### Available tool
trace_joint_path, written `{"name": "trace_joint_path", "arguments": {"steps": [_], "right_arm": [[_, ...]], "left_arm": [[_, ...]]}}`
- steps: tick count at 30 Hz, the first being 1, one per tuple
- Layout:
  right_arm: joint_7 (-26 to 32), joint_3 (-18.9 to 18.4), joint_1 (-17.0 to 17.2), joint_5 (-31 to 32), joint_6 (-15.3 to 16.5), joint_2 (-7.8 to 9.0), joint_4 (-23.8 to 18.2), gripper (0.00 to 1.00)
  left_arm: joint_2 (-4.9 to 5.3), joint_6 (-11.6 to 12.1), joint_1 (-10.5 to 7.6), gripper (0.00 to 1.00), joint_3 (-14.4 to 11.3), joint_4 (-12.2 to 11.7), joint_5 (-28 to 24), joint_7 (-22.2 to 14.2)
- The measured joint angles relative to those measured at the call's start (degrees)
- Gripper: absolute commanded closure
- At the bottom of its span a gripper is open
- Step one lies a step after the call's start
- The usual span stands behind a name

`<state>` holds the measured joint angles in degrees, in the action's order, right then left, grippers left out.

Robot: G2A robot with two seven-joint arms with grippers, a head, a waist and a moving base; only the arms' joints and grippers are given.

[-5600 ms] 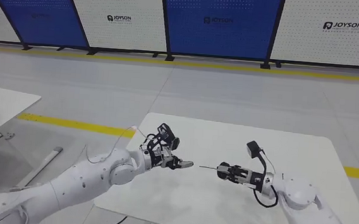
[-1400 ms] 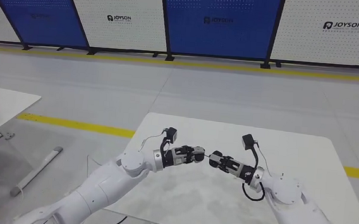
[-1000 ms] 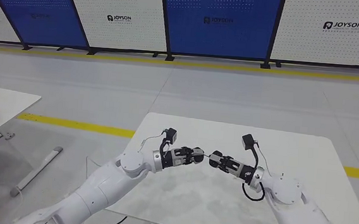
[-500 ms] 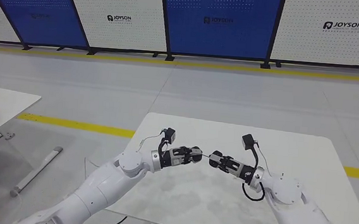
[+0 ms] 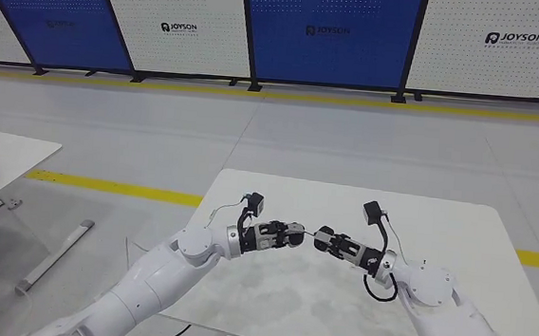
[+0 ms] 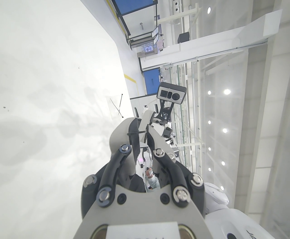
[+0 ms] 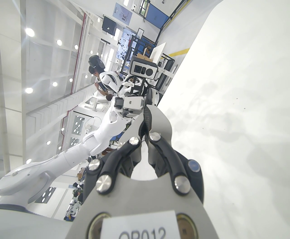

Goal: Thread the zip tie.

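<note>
Over the bench I see 1 thin black zip tie strung btw the claws: left claw clenched on it, right claw pinching its other end. 2 spare ties lie crossed on the bench.

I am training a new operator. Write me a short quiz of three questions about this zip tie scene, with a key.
1. True or false: the left pincer and right pincer are at opposite edges of the table.
2. What lies loose on the table? A) two crossed spare ties B) scissors C) a cup
3. Fill in: both pincers are shut on the ___.
Key: 1 false, they almost touch; 2 A; 3 zip tie.
</note>
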<state>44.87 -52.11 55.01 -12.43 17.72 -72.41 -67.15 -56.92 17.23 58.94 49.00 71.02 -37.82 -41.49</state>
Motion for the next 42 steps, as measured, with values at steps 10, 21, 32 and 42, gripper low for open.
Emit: {"name": "trace_joint_path", "arguments": {"steps": [10,21,32,42], "right_arm": [[0.0,0.0,0.0,0.0,0.0,0.00,0.0,1.00],[-1.3,-0.5,1.1,0.9,-0.8,0.13,-1.7,0.66],[-1.9,-5.1,4.9,1.7,-0.9,1.48,-4.8,0.00],[-3.5,-10.2,9.2,0.4,1.8,2.74,-8.5,0.00]], "left_arm": [[-0.35,0.0,0.44,1.00,0.7,0.3,0.9,0.0],[-0.71,-0.1,1.01,1.00,1.2,0.9,2.4,0.2],[-0.80,-2.6,1.40,1.00,2.1,0.9,4.5,1.1],[-1.02,-5.6,1.48,1.00,1.8,1.4,4.9,2.7]]}}
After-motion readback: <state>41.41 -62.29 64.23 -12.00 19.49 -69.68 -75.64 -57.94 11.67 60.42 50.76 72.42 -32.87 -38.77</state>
